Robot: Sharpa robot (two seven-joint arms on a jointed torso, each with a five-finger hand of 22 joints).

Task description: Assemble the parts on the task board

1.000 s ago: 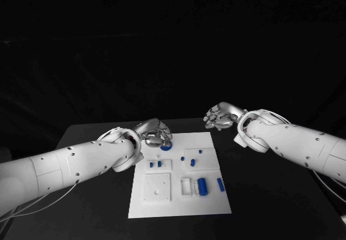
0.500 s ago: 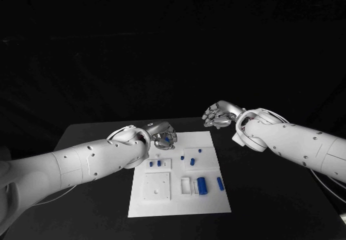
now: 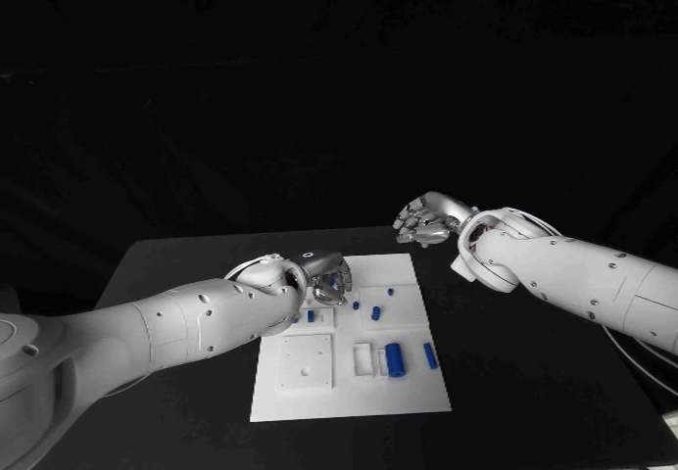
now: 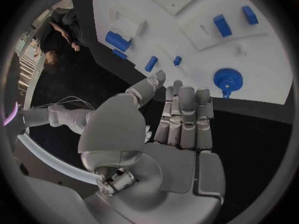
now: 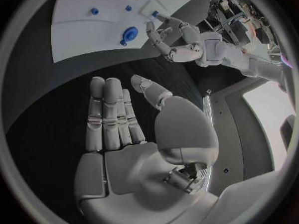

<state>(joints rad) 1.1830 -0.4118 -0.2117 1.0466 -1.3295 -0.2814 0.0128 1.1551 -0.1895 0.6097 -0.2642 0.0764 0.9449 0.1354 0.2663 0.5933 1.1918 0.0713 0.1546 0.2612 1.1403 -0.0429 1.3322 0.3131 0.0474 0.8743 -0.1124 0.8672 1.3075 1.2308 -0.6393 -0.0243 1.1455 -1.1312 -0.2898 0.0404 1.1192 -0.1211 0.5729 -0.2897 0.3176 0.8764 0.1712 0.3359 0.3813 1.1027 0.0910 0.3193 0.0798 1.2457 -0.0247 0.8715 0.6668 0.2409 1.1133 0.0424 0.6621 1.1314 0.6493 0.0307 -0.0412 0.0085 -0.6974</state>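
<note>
the left hand (image 3: 322,277) hovers over the far left corner of the task board (image 3: 354,392), fingers straight and a little apart, nothing in them. just ahead of its fingertips (image 4: 187,95) a blue gear (image 4: 226,79) lies flat on the board. smaller blue parts (image 3: 357,305) sit toward the board's middle, and two bigger blue cylinders (image 3: 396,359) lie toward its near right side. the right hand (image 3: 427,219) hangs above the table (image 3: 169,274) beyond the board's far right corner, fingers extended, empty.

The task board's (image 3: 354,392) far-left corner is covered by the left robot hand (image 3: 326,279) — more of the board lies right of it.
</note>
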